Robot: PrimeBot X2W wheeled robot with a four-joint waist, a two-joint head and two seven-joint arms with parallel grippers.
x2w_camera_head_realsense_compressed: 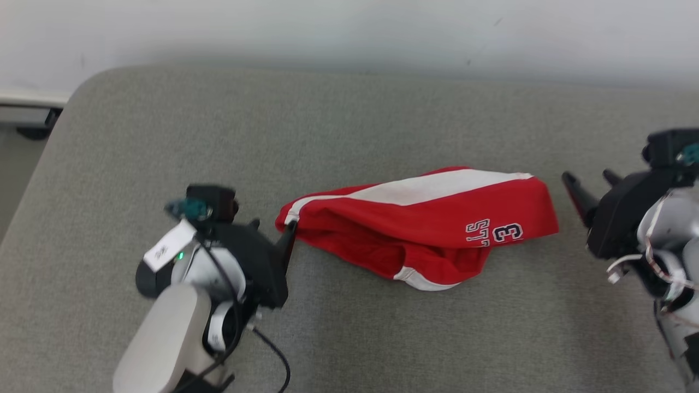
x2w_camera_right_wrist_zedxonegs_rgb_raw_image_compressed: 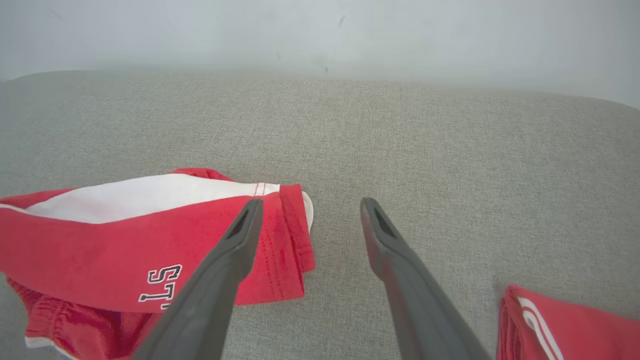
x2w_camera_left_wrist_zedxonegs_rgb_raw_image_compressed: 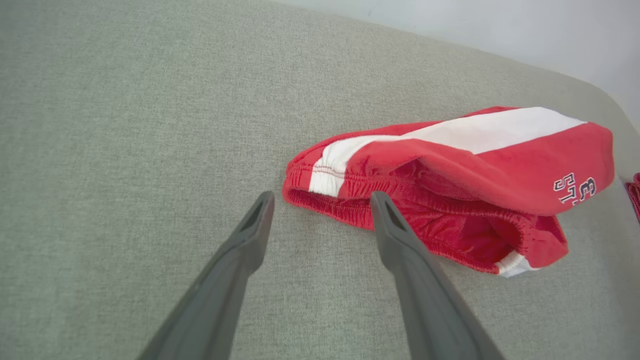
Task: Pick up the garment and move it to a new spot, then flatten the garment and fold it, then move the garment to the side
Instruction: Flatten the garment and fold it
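The garment (x2w_camera_head_realsense_compressed: 426,218) is a pair of red shorts with a white side stripe and a dark number print, lying crumpled and partly doubled over on the grey cushion (x2w_camera_head_realsense_compressed: 349,120). My left gripper (x2w_camera_head_realsense_compressed: 272,226) stands open at the garment's left end. In the left wrist view its gripper (x2w_camera_left_wrist_zedxonegs_rgb_raw_image_compressed: 322,197) has its fingers either side of the elastic waistband corner of the garment (x2w_camera_left_wrist_zedxonegs_rgb_raw_image_compressed: 450,165), gripping nothing. My right gripper (x2w_camera_head_realsense_compressed: 587,174) is open just right of the garment's hem. In the right wrist view its gripper (x2w_camera_right_wrist_zedxonegs_rgb_raw_image_compressed: 311,202) has its left finger over the hem of the garment (x2w_camera_right_wrist_zedxonegs_rgb_raw_image_compressed: 125,245).
A second red cloth with thin white stripes (x2w_camera_right_wrist_zedxonegs_rgb_raw_image_compressed: 560,325) lies on the cushion to the right of my right gripper, and its edge (x2w_camera_left_wrist_zedxonegs_rgb_raw_image_compressed: 635,195) peeks in at the side of the left wrist view. A pale wall (x2w_camera_head_realsense_compressed: 349,27) runs behind. The cushion's rounded corner (x2w_camera_head_realsense_compressed: 82,93) drops off at far left.
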